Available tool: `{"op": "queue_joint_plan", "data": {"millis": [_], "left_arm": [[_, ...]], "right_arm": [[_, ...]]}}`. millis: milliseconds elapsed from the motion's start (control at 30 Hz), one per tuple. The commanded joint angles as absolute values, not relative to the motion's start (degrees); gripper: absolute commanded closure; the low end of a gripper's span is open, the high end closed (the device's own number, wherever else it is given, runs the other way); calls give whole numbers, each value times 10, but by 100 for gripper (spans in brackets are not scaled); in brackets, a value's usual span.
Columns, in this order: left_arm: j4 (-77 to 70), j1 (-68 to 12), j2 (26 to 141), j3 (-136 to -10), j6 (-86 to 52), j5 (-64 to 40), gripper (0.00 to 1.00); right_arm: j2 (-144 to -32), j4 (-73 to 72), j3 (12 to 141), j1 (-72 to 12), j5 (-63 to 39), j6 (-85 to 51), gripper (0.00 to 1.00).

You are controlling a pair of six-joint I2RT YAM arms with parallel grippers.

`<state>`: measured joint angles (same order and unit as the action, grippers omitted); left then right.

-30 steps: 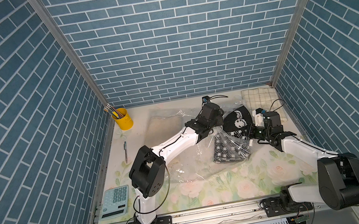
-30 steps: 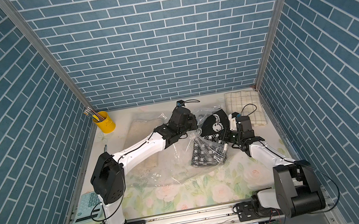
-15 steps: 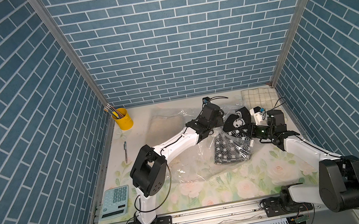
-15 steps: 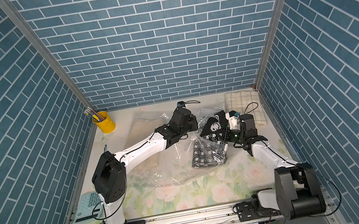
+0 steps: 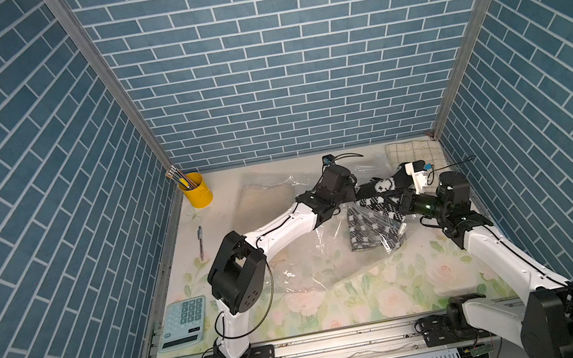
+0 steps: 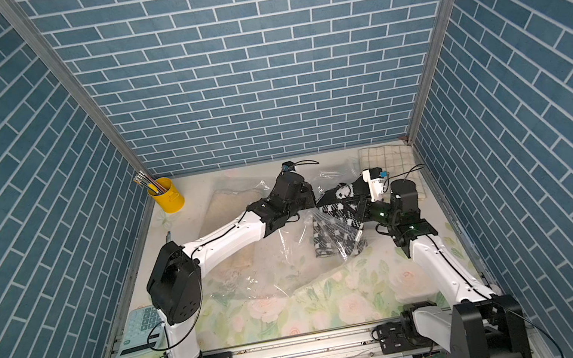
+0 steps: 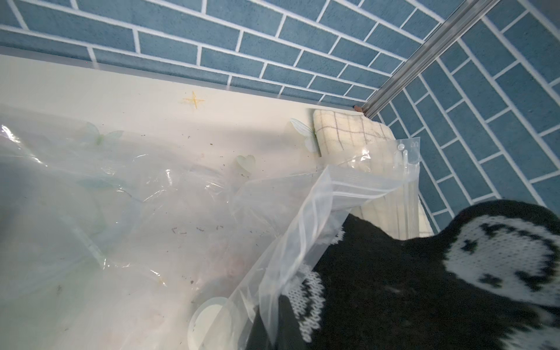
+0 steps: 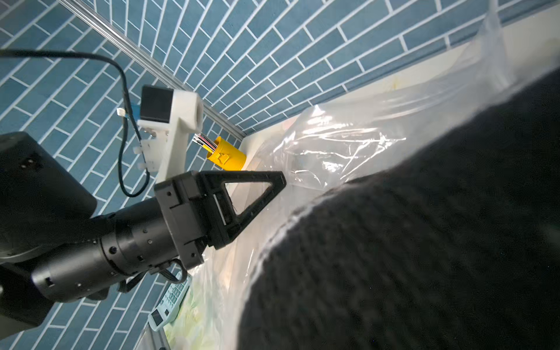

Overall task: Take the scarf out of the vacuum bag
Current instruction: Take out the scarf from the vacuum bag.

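Observation:
The vacuum bag (image 5: 303,264) is a large crinkly clear sheet spread over the middle of the table in both top views. Its round white valve cap (image 7: 209,321) shows in the left wrist view. My left gripper (image 5: 354,196) is shut on the bag's open zip edge (image 7: 303,230), holding it up. The black-and-white knitted scarf (image 5: 381,189) stretches from the bag's mouth to my right gripper (image 5: 401,202), which is shut on it. Its lower part (image 6: 330,237) still lies under the plastic. In the right wrist view the scarf (image 8: 424,242) hides my right jaws.
A yellow cup of pencils (image 5: 195,191) stands at the back left, with a pen (image 5: 201,241) and a calculator (image 5: 183,323) along the left edge. A checked cloth (image 5: 412,153) lies in the back right corner. A beige cloth (image 5: 261,200) lies under plastic.
My right gripper has risen with the scarf, stretching more of it out of the bag's mouth. The left arm has hardly moved.

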<state>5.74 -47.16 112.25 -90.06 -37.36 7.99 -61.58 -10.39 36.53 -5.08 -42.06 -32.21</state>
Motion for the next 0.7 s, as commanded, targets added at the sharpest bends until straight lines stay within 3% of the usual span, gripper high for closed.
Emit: {"op": "queue_joint_plan", "data": {"millis": [0, 433, 667], "left_arm": [[66, -469, 1131, -890, -375, 87, 100], [61, -466, 1111, -872, -377, 98, 100], [62, -466, 1093, -869, -375, 112, 100]], "right_arm": [[-576, -164, 360, -48, -380, -336, 100], [-435, -104, 356, -48, -35, -293, 100], [-423, -141, 339, -48, 69, -287, 100]]}}
